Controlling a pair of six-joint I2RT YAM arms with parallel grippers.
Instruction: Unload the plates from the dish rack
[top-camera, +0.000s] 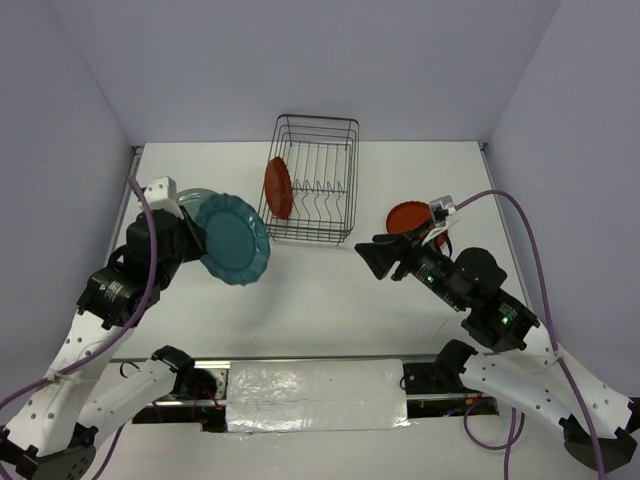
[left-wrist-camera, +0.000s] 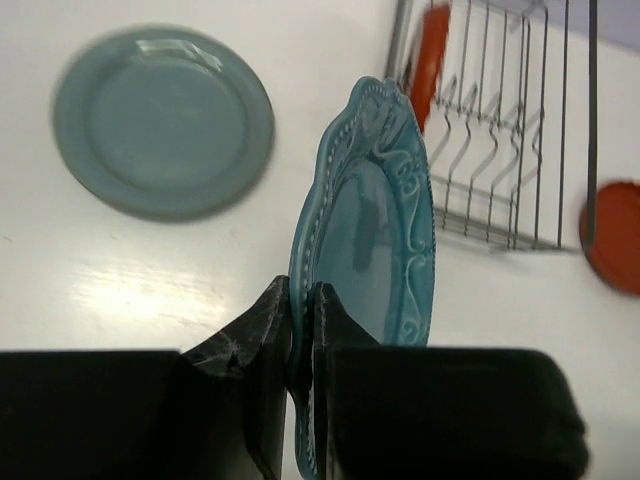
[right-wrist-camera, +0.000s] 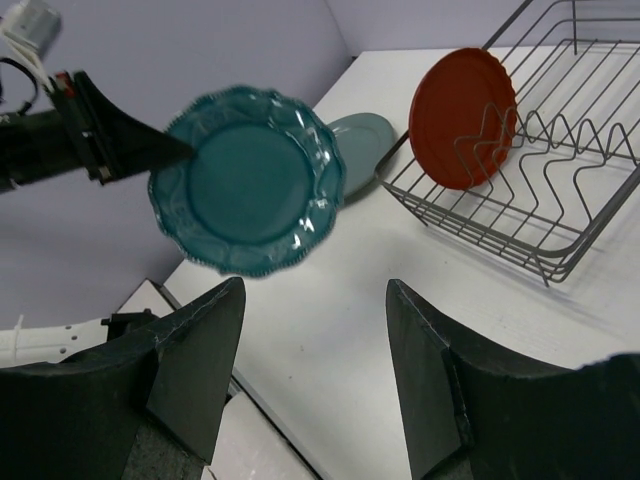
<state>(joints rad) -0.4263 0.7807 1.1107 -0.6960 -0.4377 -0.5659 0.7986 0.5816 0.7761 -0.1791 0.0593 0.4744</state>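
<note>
Your left tool (left-wrist-camera: 302, 300) is squeezed shut on the rim of the dark teal plate (left-wrist-camera: 372, 230). It holds the plate up on its edge in the air, left of the dish rack (top-camera: 315, 118). The thin rim is the easy place to pinch a flat plate. Your right tool (right-wrist-camera: 315, 290) is partly open with nothing in it. One orange plate (top-camera: 278, 187) stands in the rack. The other orange plate (top-camera: 408, 217) and the grey plate (left-wrist-camera: 160, 120) lie on the counter (top-camera: 320, 300). Bare counter near the grey plate looks free for setting down.
</note>
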